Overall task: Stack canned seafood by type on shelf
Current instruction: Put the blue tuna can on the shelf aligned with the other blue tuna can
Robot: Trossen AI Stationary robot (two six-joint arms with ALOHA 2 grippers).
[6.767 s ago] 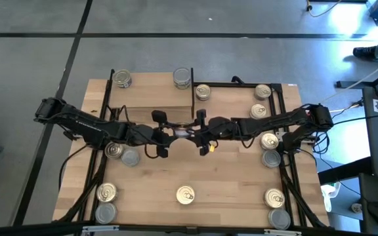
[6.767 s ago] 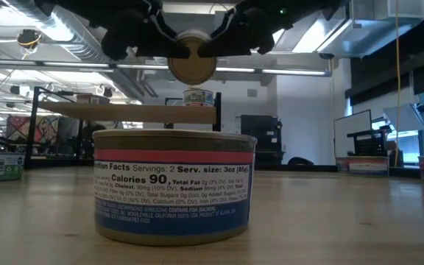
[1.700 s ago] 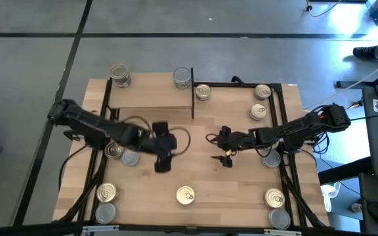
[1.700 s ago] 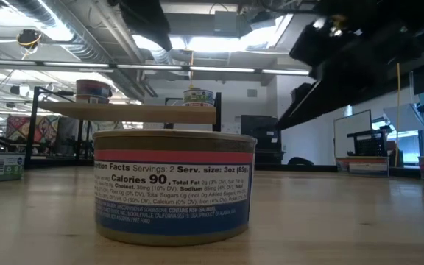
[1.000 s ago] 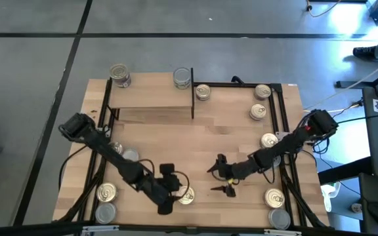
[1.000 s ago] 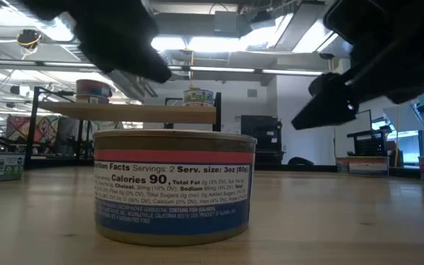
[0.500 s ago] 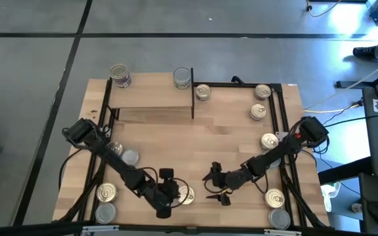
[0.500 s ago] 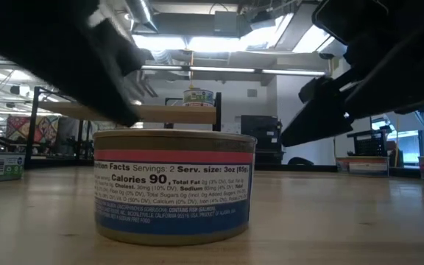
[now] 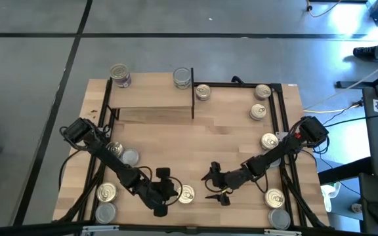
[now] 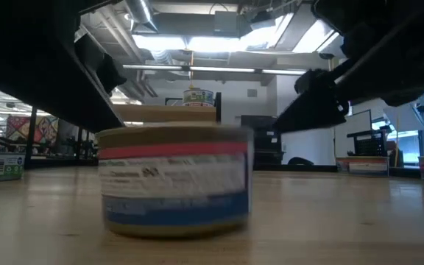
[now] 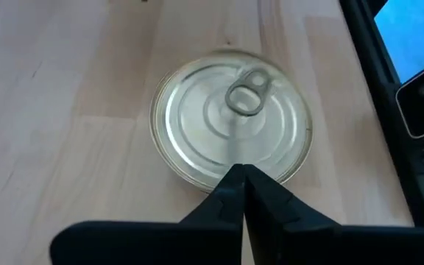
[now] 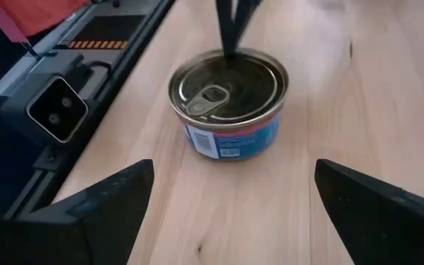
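Wooden and pale, the bench point(image 9: 235, 141) is the biggest thing here, with tins dotted round its edges. On its 11 o'clock corner stands the shelf point(image 9: 151, 98), a low plank on thin black posts. It holds just three tins: two stacked at its left back corner point(image 9: 119, 74) and one at its right back corner point(image 9: 183, 77). So most of the stacking looks not yet done. The step in hand seems to be fetching a new tin, the gold-topped tin point(image 9: 186, 194) with a pull tab at 6 o'clock on the bench. The left tool point(image 9: 167, 191) is down low, touching that tin's rim, with its two fingers pressed together and nothing between them. In the low view the tin looks smeared, so it may be getting a push. The right tool point(image 9: 216, 186) waits just beside the tin on the other side, with its fingers wide apart and empty. Next, I think a tool needs to open round the tin's sides, squeeze, lift, and carry it to the shelf, onto the tins of its own kind.
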